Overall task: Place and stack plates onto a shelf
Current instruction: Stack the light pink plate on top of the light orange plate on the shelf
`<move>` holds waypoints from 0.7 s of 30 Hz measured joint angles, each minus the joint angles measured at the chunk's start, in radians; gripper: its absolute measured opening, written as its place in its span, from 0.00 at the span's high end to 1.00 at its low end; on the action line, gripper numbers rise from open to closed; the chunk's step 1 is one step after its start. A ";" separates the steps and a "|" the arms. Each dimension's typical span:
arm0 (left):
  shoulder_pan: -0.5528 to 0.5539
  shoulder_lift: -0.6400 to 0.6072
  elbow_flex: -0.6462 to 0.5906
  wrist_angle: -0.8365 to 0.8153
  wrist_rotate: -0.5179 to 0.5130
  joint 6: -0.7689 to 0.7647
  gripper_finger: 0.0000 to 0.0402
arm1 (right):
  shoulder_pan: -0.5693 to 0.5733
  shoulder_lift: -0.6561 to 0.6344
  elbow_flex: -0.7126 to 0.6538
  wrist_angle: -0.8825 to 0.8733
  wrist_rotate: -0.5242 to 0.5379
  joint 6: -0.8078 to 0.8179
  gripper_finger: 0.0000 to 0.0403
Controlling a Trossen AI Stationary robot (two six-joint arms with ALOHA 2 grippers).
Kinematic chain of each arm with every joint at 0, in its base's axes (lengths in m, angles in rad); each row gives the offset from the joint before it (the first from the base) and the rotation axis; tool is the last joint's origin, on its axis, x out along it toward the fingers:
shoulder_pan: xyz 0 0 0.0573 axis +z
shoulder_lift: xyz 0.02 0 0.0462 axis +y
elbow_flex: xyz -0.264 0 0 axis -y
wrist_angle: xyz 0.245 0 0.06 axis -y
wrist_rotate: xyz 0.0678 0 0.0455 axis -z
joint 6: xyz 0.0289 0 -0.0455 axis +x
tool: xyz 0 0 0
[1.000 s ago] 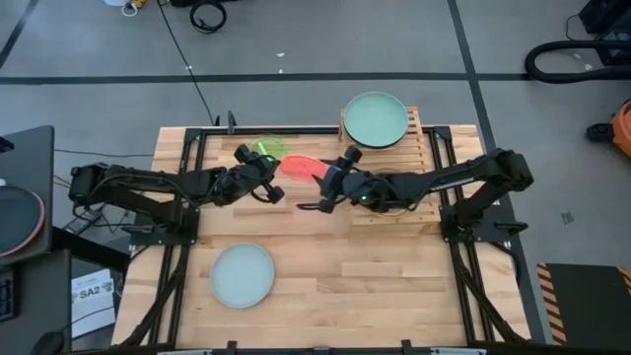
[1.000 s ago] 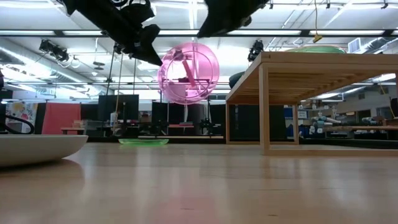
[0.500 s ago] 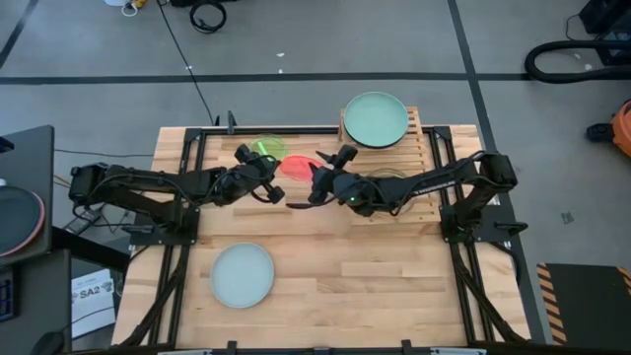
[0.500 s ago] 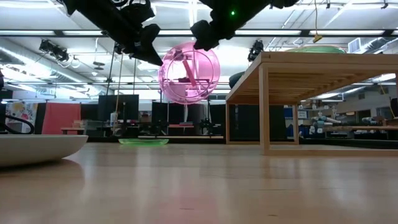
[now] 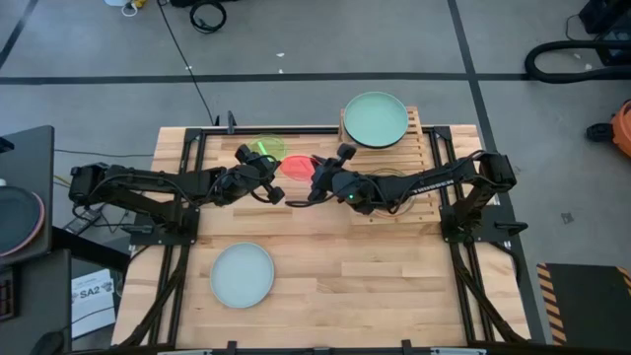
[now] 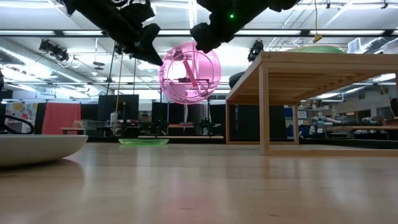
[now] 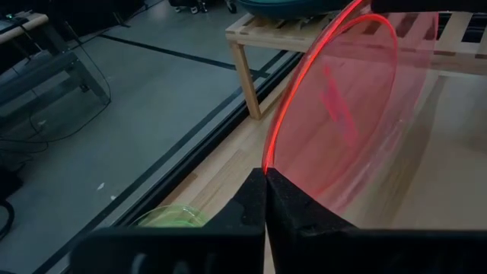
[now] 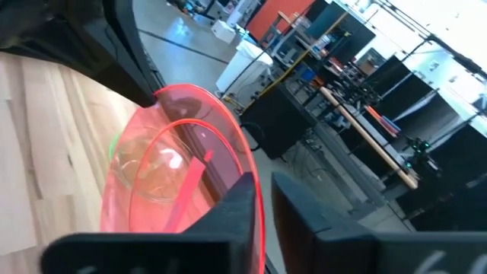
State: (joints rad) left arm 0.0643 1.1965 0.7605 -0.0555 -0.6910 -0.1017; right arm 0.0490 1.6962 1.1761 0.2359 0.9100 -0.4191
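A translucent pink plate (image 6: 189, 73) hangs on edge above the table's middle, between my two grippers. My left gripper (image 5: 279, 182) is shut on its rim from the left. My right gripper (image 5: 314, 177) is shut on the rim from the right. A translucent green plate (image 5: 264, 148) lies flat on the table behind them. A mint green plate (image 5: 375, 118) rests on the far end of the wooden slat shelf (image 5: 424, 158). A pale grey plate (image 5: 243, 274) lies flat near the table's front left. My left gripper pinches the pink plate's rim (image 7: 264, 169) between its two fingers, only the thin edge between them. It comes from the table's left, slanting a little down. The plate stands on edge, lifted clear of the table. My right gripper has the plate's rim (image 8: 261, 224) between its two narrowly spaced fingers, on the side opposite my left gripper. In the low view it meets the upper right of the rim (image 6: 205, 51), coming from the table's right, nearly level. The plate hangs clear.
The shelf stands on legs at the right back, its top (image 6: 311, 59) about level with the held plate. Bare wooden tabletop (image 5: 375, 276) lies in front of it and toward the right front.
My right gripper has moved toward the table's left and slightly down to the pink plate, rolled its wrist, and shut from half open onto the plate's rim. The plate has stayed on edge in my left gripper's hold.
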 joint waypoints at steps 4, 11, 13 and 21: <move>0.000 0.000 0.000 -0.001 -0.002 0.007 0.97 | 0.000 0.000 0.000 -0.001 -0.020 0.000 0.97; 0.000 0.000 0.000 0.000 -0.001 0.014 0.96 | 0.000 0.000 0.000 0.000 -0.022 0.000 0.96; 0.000 0.000 0.000 0.000 -0.001 0.011 0.96 | 0.000 0.000 0.000 0.000 -0.022 0.000 0.98; 0.000 0.000 0.000 0.000 0.001 0.008 0.90 | 0.000 0.000 0.000 0.003 -0.016 -0.002 0.98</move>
State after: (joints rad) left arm 0.0639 1.1965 0.7605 -0.0551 -0.6903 -0.0933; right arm 0.0490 1.6962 1.1759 0.2389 0.8944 -0.4210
